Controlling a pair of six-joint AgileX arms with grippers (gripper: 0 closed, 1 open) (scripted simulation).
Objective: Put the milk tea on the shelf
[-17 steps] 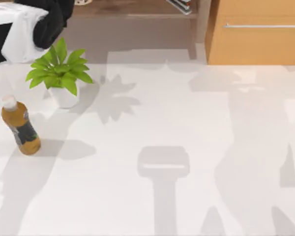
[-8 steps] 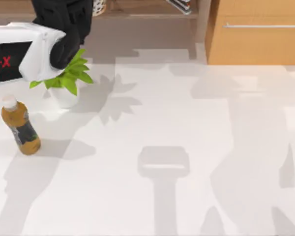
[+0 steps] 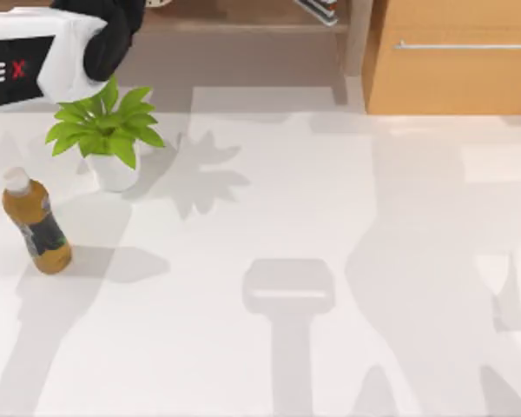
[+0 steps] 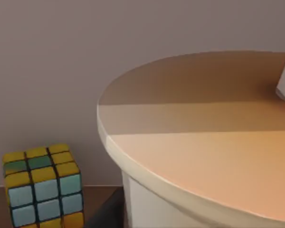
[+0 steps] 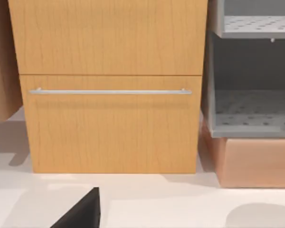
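Top view looks down on a pale worktop (image 3: 313,217). At the far left edge, my left arm (image 3: 43,52) reaches toward the brown wooden shelf (image 3: 234,17) along the back; whether its fingers are clenched or released, I cannot tell. A small green potted plant (image 3: 104,130) stands just below the arm, and an amber bottle (image 3: 36,221) with a white cap stands nearer the left edge. An orange-wood cabinet (image 3: 456,61) with a silver bar handle sits at the back right. Left wrist view shows the milk tea (image 4: 204,156) very close, its peach-beige top beside a colourful puzzle cube (image 4: 42,187) on the shelf board. Right wrist view faces the cabinet front.
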